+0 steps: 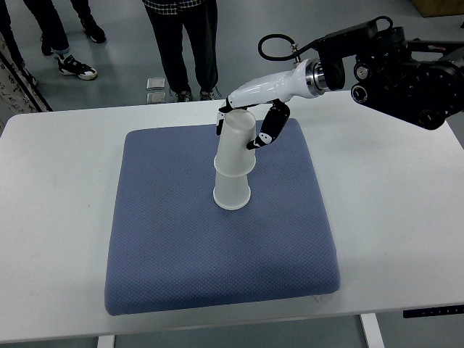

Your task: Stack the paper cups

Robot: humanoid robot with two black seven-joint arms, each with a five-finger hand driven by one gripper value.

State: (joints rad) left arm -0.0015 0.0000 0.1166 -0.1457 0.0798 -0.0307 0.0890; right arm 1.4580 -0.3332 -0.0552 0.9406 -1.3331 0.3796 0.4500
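Setting: grey floor beyond a white desk (pixel 406 217); legs and shoes of people (pixel 185 43) standing at the far edge.
Pad: blue cushion (pixel 217 268) laid flat on the desk, probably to keep cups from sliding and to soften contact.
Lower cup (pixel 232 190): mouth-down on the pad, near its middle, wide rim against the fabric.
Upper cup (pixel 236 143): also mouth-down, slipped over the lower one; leaning a little, not seated all the way, with much of the lower cup's wall showing beneath.
Right hand (pixel 250 119): reaching in from the right edge on a white forearm, fingers wrapped around the top part of the upper cup, dark fingertips on both sides of it. Clamped on that cup, by the look of it.
Grip choice: held high near the closed base, likely so the open rim stays free to slide down over the lower cup.
Left hand: not visible anywhere.
Stage: nesting under way, judged from the partial overlap; pressing straight down, then letting go, seems the remaining work.
Risk: tilt of the upper cup could jam it or tip the light pair over.
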